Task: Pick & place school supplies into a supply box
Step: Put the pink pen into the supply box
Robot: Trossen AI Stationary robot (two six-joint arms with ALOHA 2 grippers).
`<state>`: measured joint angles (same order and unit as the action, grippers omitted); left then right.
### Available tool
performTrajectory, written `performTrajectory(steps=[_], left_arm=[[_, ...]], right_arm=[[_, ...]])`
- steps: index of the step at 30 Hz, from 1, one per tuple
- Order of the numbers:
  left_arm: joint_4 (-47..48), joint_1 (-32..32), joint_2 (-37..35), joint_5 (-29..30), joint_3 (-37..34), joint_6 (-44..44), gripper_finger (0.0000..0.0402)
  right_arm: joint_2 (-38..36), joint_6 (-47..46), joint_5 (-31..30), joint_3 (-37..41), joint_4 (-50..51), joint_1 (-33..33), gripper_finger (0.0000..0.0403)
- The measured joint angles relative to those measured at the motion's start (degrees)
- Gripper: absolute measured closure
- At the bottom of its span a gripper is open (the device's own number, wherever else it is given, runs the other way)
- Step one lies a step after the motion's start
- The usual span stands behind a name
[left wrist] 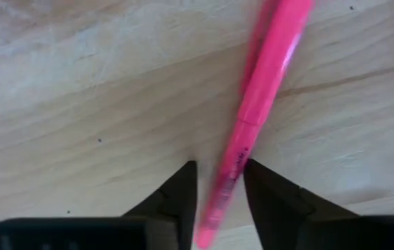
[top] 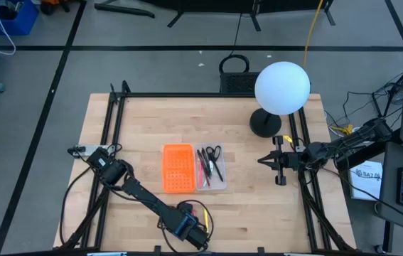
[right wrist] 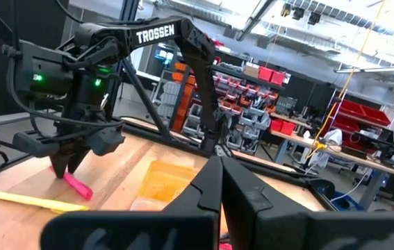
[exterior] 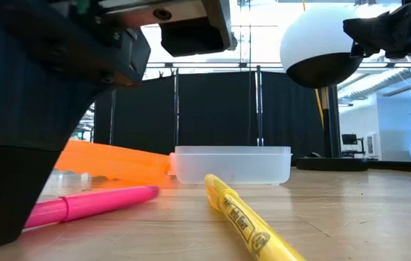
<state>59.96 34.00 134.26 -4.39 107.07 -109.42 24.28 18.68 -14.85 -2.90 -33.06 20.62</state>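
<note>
A pink highlighter (left wrist: 266, 76) lies on the wooden table near its front edge, and a yellow highlighter (exterior: 248, 225) lies beside it. My left gripper (left wrist: 221, 182) points down over the pink highlighter and is closing on it; it also shows in the high view (top: 190, 220). The clear supply box (top: 212, 168) stands mid-table and holds the black-handled scissors (top: 214, 151) and several pens. My right gripper (top: 276, 162) is shut and empty, in the air to the right of the box. My left gripper has the pink highlighter's barrel (left wrist: 226, 167) between its two fingers, close to one end of it. The fingers come from above, pointing down, and lie across the highlighter. In the low view the highlighter (exterior: 96, 203) lies along the table top.
An orange perforated piece (top: 178, 168) lies against the box's left side. A lamp with a white globe (top: 282, 87) and a black base (top: 265, 124) stands at the back right. Black frame rails (top: 110, 142) run along the table's left and right sides.
</note>
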Motion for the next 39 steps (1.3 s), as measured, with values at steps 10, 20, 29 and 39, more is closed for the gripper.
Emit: performTrajectory(steps=[10, 20, 29, 39], left_arm=[[-0.81, 0.71, -0.31, 2.05, -0.09, 2.82, 0.0379], [-2.16, 2.08, -1.59, 12.38, 0.81, 1.96, 0.038], [-3.05, -1.83, -7.65, 20.3, 0.92, 6.24, 0.038], [-3.07, -18.46, -11.23, 17.54, 1.11, 20.61, 0.038]], right_arm=[[0.01, -0.02, 0.0, -0.02, 3.82, 0.0, 0.0403], [0.01, 0.0, 0.0, -0.02, 4.81, 0.0, 0.0403], [0.0, -0.01, 0.0, -0.02, 4.67, 0.0, 0.0403], [0.01, 1.86, -0.02, -0.02, 3.98, 0.0, 0.0403]])
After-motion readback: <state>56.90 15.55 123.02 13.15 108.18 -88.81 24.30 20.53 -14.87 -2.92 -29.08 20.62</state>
